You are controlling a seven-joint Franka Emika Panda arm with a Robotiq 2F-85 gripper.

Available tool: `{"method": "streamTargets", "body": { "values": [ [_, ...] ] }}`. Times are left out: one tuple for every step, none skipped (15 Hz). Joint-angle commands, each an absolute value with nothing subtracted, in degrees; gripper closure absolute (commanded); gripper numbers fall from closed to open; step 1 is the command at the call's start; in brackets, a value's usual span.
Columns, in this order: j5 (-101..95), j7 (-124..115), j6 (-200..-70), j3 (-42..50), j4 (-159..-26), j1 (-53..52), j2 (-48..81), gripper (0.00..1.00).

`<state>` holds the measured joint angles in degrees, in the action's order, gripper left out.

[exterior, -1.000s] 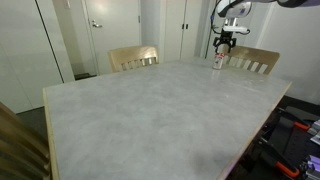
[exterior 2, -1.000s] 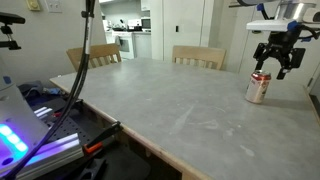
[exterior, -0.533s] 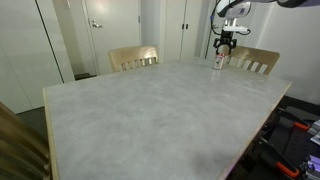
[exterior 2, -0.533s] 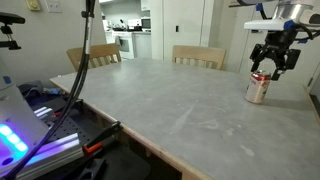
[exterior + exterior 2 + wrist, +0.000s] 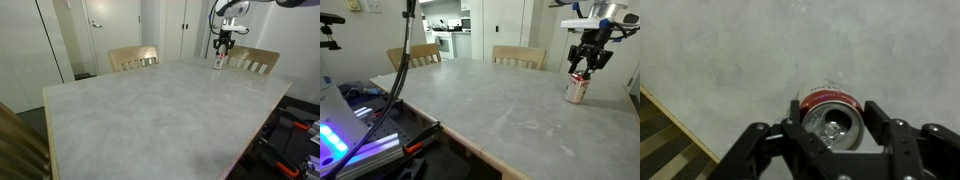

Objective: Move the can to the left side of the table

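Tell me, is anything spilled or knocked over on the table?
No, nothing looks wrong. The can stands upright near one edge of the table, with no spill around it. The gripper has closed partway on the top of it.

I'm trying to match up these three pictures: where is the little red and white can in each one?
In an exterior view: the can stands far back, upper right, on the table.
In an exterior view: the can at the right, mid-height.
Wrist view: the can lower centre, seen from above.
Shared landmark: the gripper over it.
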<state>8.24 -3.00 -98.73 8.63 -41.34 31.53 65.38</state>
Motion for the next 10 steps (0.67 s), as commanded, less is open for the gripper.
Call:
{"method": "streamTargets", "body": {
  "values": [
    [8.0,-1.7,-97.3,8.3,-39.9,31.2,65.9,0.6],
    [8.0,-1.4,-97.3,8.2,-39.9,31.0,65.8,0.6],
    [7.9,-0.9,-97.4,8.2,-40.0,30.7,65.5,0.6],
    [7.7,-0.4,-97.3,8.2,-40.2,30.3,65.3,0.6],
    [7.5,0.1,-97.5,8.3,-40.4,29.9,65.0,0.6],
    [7.3,0.9,-97.5,8.3,-40.6,29.4,64.8,0.6],
    [7.1,1.7,-97.6,8.4,-40.8,28.9,64.5,0.6],
    [6.9,2.5,-97.7,8.4,-41.1,28.3,64.1,0.6],
    [6.6,3.6,-97.9,8.4,-41.5,27.7,63.6,0.6],
    [6.2,4.6,-98.0,8.4,-41.8,27.1,63.3,0.6]
  ]
}}
